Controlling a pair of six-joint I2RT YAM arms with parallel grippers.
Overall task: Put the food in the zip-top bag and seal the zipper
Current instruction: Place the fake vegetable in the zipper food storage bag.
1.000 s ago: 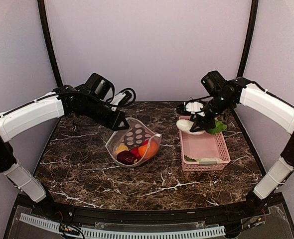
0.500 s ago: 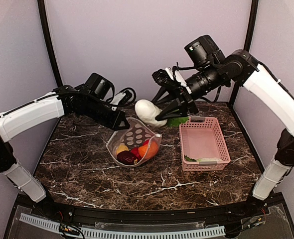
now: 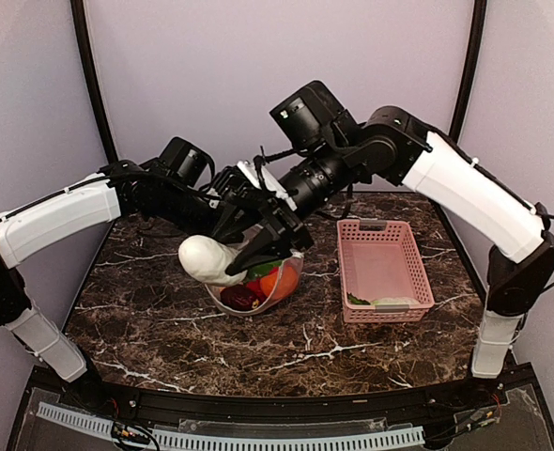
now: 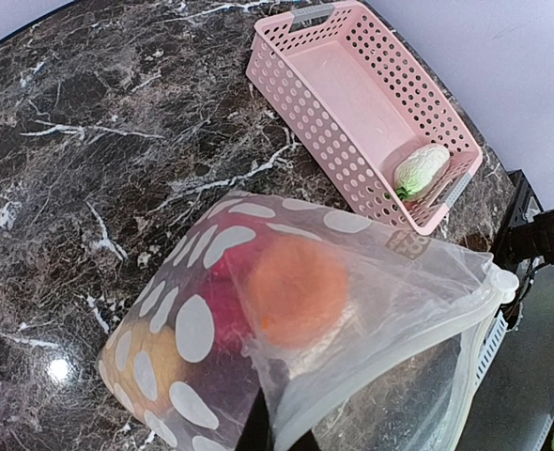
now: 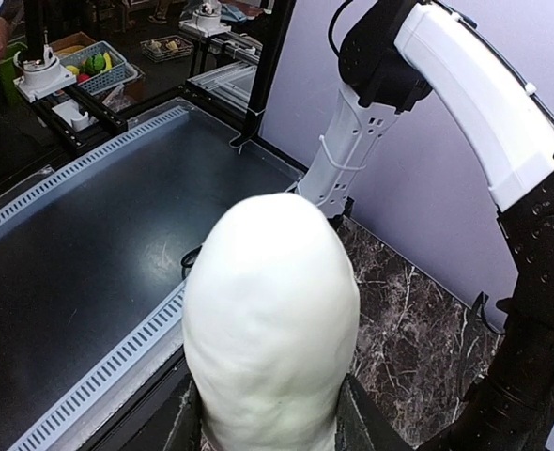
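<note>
1. Marble table: fills the lower half of the top view.
2. Pink basket: right of centre. It holds 1 item, the cabbage, at its near end, its green leafy end in the near-left corner.
3. Zip-top bag: centre of the top view, mouth propped open and facing up. The zipper strip is too faint to pick out; with the mouth gaping, it reads as unsealed.
4. Left gripper: bottom edge of the left wrist view, apparently clenched on the bag's rim and holding it up.
5. Right gripper: centre of the top view, clamped on the radish.
6. Radish: centre-left, hanging at the bag's left rim, not yet inside. Whether it touches the plastic cannot be told.
7. Orange: inside the bag.
8. Dark maroon piece: inside the bag.
9. Red piece: inside the bag; a 2nd red piece cannot be made out.
10. Yellow piece: inside the bag, at the lower left.

Status, as judged: the small pieces are bagged and the radish is in delivery. The cabbage and the sealing remain.
</note>
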